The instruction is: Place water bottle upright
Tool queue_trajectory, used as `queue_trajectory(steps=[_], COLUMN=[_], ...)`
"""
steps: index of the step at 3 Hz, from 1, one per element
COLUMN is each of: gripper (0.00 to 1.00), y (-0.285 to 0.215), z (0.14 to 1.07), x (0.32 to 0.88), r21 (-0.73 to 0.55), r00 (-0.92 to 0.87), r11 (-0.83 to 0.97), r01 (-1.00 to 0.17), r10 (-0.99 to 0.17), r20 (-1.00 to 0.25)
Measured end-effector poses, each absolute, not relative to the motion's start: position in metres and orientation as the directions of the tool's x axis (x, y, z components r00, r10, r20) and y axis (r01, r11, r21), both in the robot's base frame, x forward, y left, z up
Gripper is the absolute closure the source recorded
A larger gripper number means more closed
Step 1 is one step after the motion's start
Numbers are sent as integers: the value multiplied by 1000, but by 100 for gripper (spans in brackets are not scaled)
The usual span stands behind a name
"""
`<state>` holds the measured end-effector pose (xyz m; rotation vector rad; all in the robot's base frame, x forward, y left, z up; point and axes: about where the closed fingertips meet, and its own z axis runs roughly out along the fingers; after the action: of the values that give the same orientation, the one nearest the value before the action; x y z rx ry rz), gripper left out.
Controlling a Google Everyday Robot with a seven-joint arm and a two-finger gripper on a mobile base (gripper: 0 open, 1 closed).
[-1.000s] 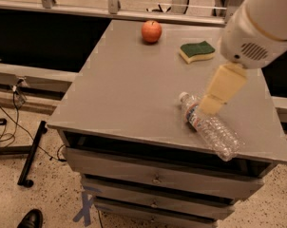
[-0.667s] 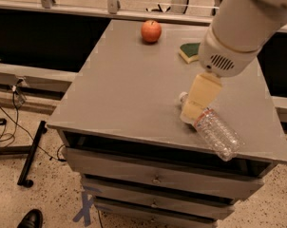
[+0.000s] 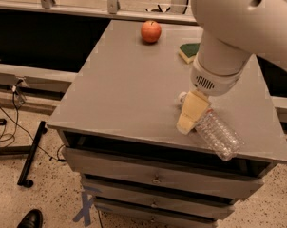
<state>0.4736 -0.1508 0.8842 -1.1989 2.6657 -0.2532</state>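
Observation:
The water bottle, clear ribbed plastic, lies on its side near the front right edge of the grey cabinet top. Its white cap end points toward the middle of the top. My gripper, cream-coloured under the big white arm, hangs low over the bottle's neck end and hides the neck and label. I cannot see whether it touches the bottle.
A red apple stands at the back of the top. A green and yellow sponge lies at the back right, partly behind the arm. Drawers are below the top. A shoe and cables are on the floor at left.
The arm has moved mostly straight down, bringing the gripper down over the bottle's neck end. The bottle lies where it was.

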Motion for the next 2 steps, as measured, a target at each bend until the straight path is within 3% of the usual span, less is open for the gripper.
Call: queue_trajectory(steps=[2], gripper=[0], y=[-156], z=[863], x=[467], r21=[-165], r00=[-747], r11=[757], r01=[-632], r10=[-652], r20=[-129])
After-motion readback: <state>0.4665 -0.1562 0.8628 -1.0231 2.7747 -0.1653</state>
